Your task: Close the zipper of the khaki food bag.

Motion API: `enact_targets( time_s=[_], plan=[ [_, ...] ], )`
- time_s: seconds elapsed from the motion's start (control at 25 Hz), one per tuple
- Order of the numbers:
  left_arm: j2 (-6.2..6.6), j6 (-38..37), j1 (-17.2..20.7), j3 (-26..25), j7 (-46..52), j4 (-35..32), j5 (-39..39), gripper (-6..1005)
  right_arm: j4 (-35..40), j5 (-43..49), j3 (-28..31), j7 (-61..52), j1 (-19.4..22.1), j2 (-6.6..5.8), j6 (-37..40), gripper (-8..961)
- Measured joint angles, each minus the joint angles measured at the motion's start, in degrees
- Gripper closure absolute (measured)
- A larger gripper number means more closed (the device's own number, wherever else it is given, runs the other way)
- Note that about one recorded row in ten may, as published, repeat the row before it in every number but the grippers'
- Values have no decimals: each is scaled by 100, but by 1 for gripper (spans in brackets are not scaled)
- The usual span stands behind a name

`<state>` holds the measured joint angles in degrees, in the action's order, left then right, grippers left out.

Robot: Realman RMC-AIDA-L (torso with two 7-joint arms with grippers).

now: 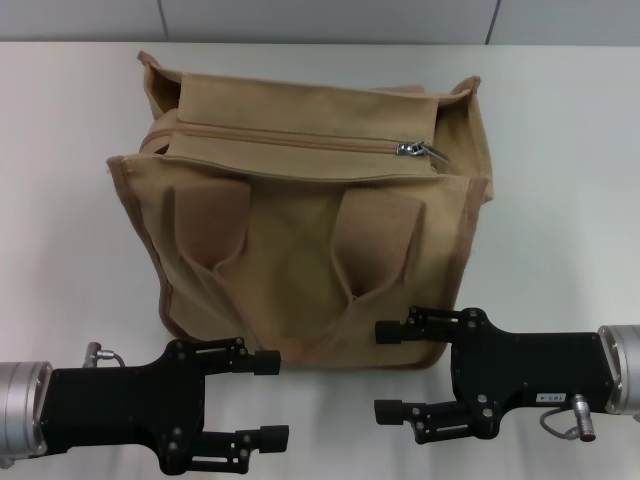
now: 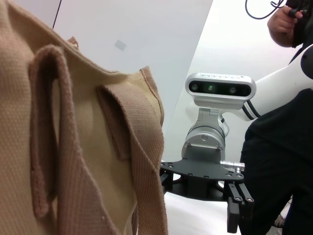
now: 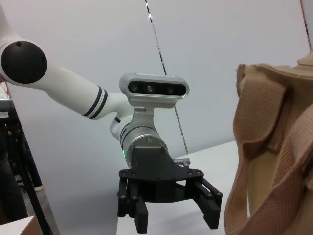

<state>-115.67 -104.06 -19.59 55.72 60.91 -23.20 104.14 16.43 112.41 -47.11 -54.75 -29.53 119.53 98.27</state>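
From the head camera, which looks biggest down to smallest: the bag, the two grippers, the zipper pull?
1. Bag, by far.
2. Left gripper and right gripper: alike in size, no ranking between them; both open in front of the bag.
3. Zipper pull, tiny.

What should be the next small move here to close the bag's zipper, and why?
Probably the right gripper should rise and reach over the khaki food bag toward the silver pull tab of the zipper. Both grippers are open and low in front of the bag, touching nothing, and the tab lies on the bag's top toward the right side, closer than to the left gripper.
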Motion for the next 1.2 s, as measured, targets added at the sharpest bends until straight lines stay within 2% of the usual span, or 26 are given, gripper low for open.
enact_targets(
  time_s=[1.2],
  plan=[
    [-26,0,-10,0,0,9,1,226,0,0,0,0,1,0,-26,139]
  ],
)
